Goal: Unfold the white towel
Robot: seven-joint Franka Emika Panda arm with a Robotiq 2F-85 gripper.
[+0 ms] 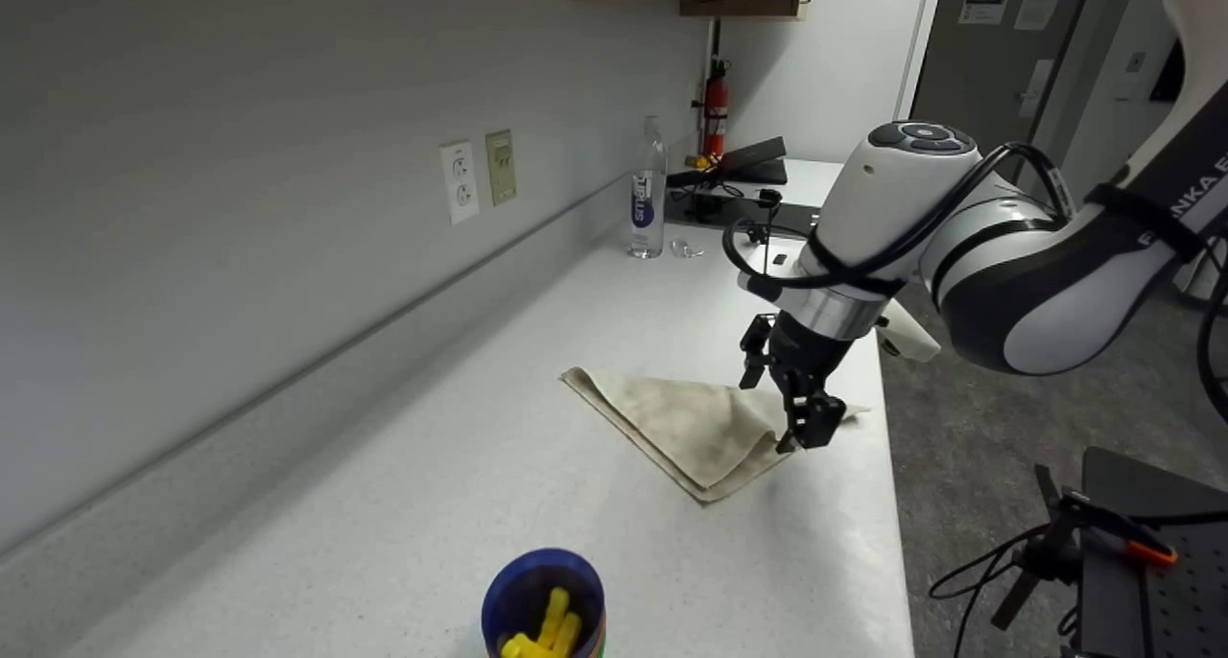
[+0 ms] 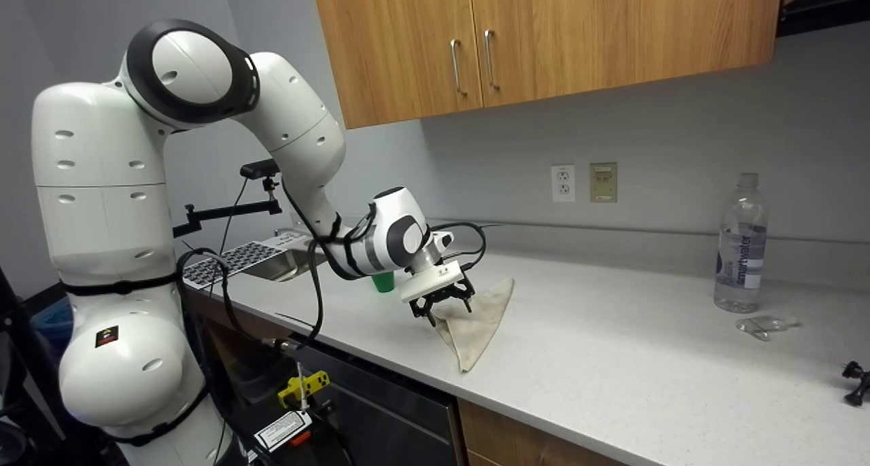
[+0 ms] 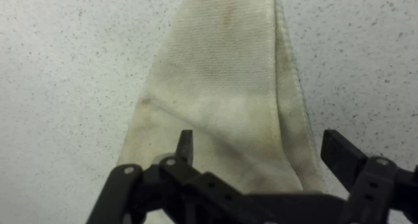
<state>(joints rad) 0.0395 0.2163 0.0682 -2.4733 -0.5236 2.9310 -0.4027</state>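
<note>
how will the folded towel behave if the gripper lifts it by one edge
The towel will probably hang limp, since it looks like thin cloth with soft creases. Its layers may part as it rises, because their edges sit offset along one side. Pushed, it might bunch along its diagonal crease.

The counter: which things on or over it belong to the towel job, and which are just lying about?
For the job:
the towel, folded
the end effector, open

Not for the job:
the water bottle
a small clear item near it, hard to identify
the blue-rimmed cup
the yellow pieces inside that cup
</note>
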